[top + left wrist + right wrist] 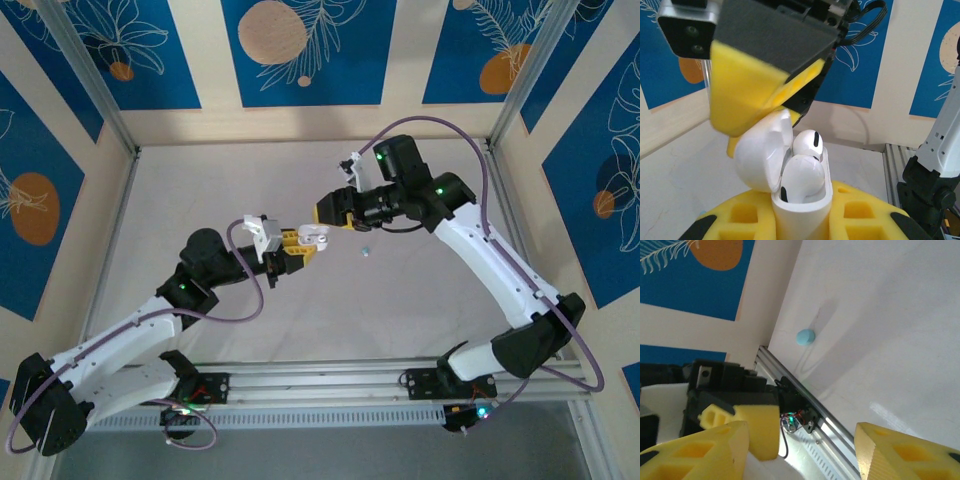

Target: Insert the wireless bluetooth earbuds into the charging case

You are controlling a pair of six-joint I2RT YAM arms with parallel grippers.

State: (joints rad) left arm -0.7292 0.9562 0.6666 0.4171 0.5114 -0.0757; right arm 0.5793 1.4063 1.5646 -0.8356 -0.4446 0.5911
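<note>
The white charging case [802,212] stands upright between my left gripper's [802,222] yellow pads, which are shut on it. Its lid [762,155] is swung open to the left. Two white earbuds sit in it, one in front [802,175] and one behind [809,142]. From above, the case [316,236] is held mid-table by the left gripper [297,250]. My right gripper [330,212] hovers just over the case, open, with nothing between its fingers [715,450]; one of its yellow pads [750,95] hangs above the lid. A pale teal round piece lies loose on the table [805,337].
The white table [200,200] is ringed by an aluminium frame [90,90] and blue patterned panels. A rail [320,380] with both arm bases runs along the near edge. The right arm's purple cable [470,150] loops over the back right.
</note>
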